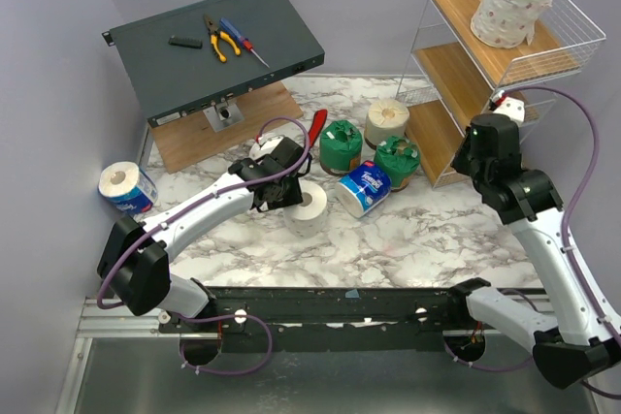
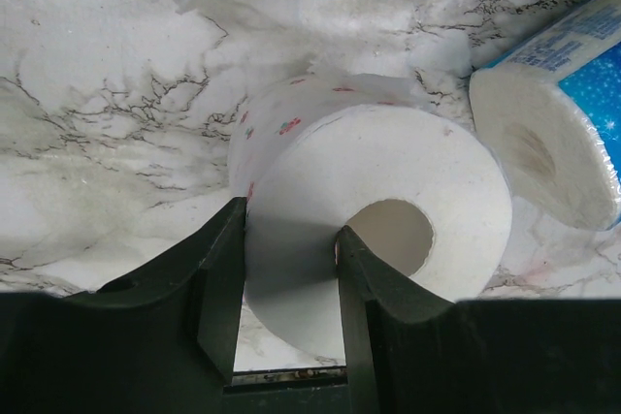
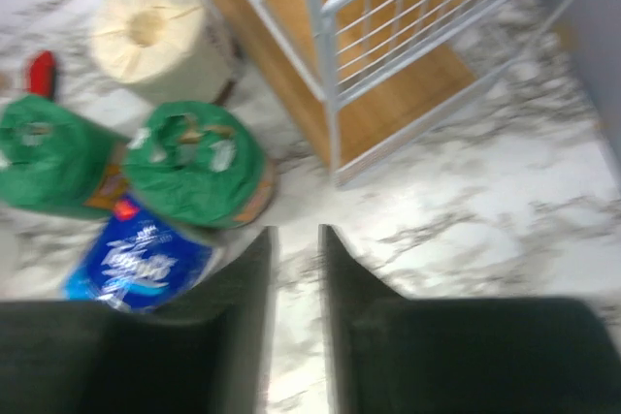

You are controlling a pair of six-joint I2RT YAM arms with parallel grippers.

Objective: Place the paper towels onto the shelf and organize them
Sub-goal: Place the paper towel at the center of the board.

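Note:
My left gripper [image 1: 288,193] [image 2: 289,283] is shut on a white pink-specked paper towel roll [image 1: 312,205] [image 2: 388,172] standing on the marble table. One finger sits in its core and the other on its outside. A second white roll [image 1: 512,2] stands on the top tier of the shelf [image 1: 456,70] [image 3: 330,55]. A blue-wrapped roll [image 1: 364,188] [image 2: 563,113] [image 3: 136,254], two green-wrapped rolls [image 1: 341,145] [image 1: 398,160] [image 3: 194,162] and a cream roll [image 1: 387,121] [image 3: 155,36] cluster mid-table. My right gripper [image 1: 482,147] [image 3: 296,235] hovers by the shelf's foot, its jaws narrowly apart and empty.
Another blue-wrapped roll [image 1: 126,186] stands at the far left. A red-handled tool lies behind my left gripper. A dark grey flat box [image 1: 213,46] bearing tools sits on a wooden board at the back left.

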